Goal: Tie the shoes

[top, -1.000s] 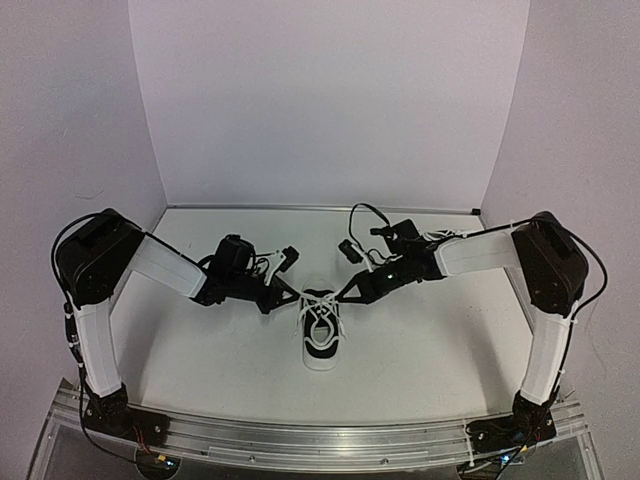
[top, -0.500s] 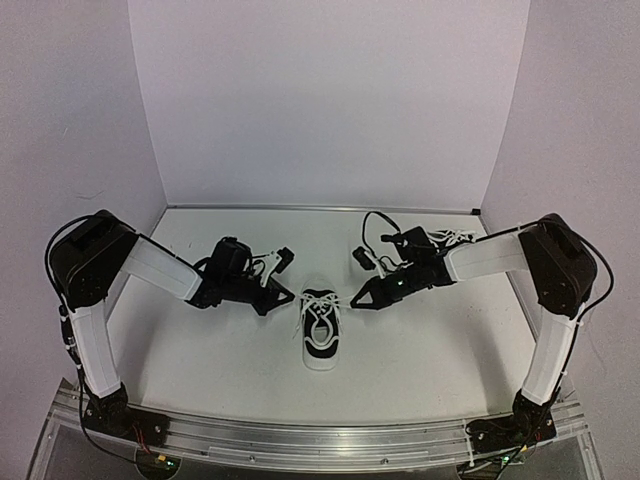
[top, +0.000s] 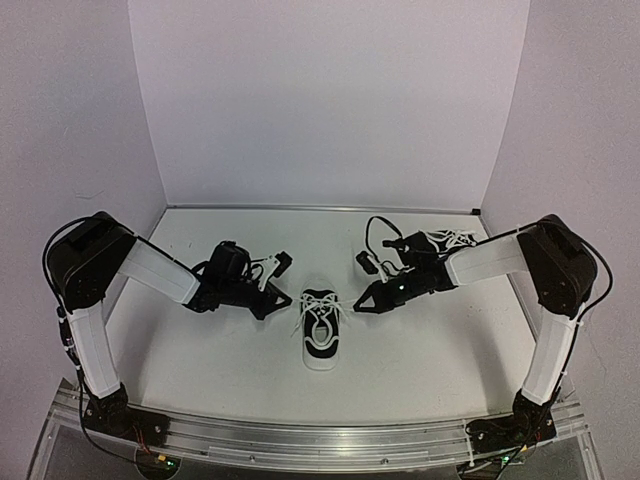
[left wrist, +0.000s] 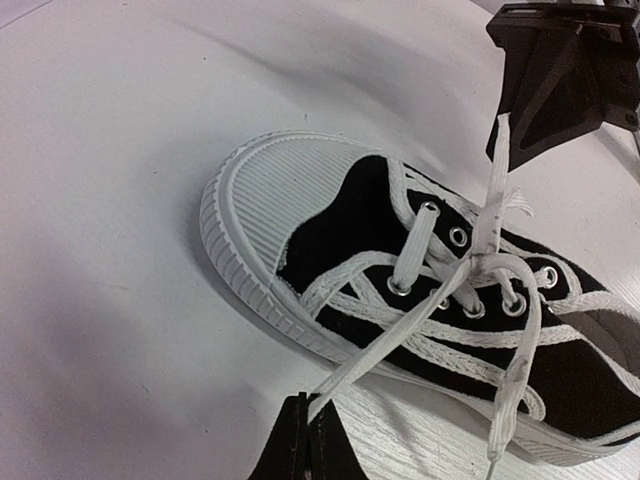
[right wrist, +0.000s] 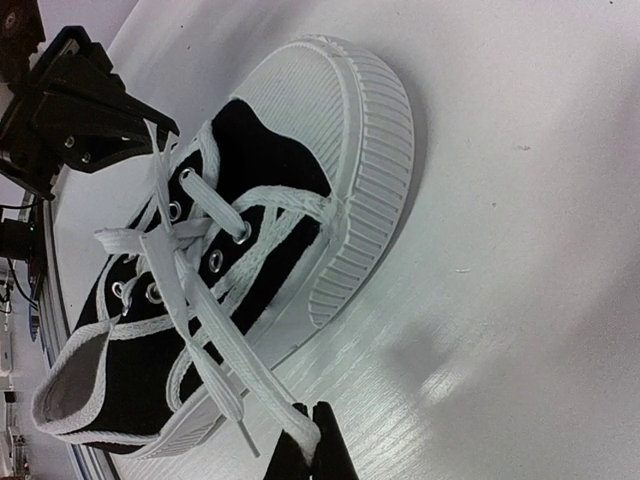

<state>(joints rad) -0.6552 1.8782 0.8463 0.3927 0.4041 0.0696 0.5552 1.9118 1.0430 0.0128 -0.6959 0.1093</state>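
Between left gripper (top: pixel 283 303) and right gripper (top: pixel 360 302) — shoe (top: pixel 321 338), laces (top: pixel 318 303) taut.

Robotics laboratory test cell. White table (top: pixel 430 365) boxed by plain panels (top: pixel 330 100) on three sides; left arm (top: pixel 160 270) and right arm (top: pixel 480 258) bolted to near-edge metal rail (top: pixel 300 437).

The shoe (left wrist: pixel 340 220) loses its heel past the left wrist view's right edge. The wrist views' bottom edges cut off all but the tips of the left end effector (left wrist: pixel 307 425) and right end effector (right wrist: pixel 308 445). From above, the laces (top: pixel 320 306) are too small to trace.
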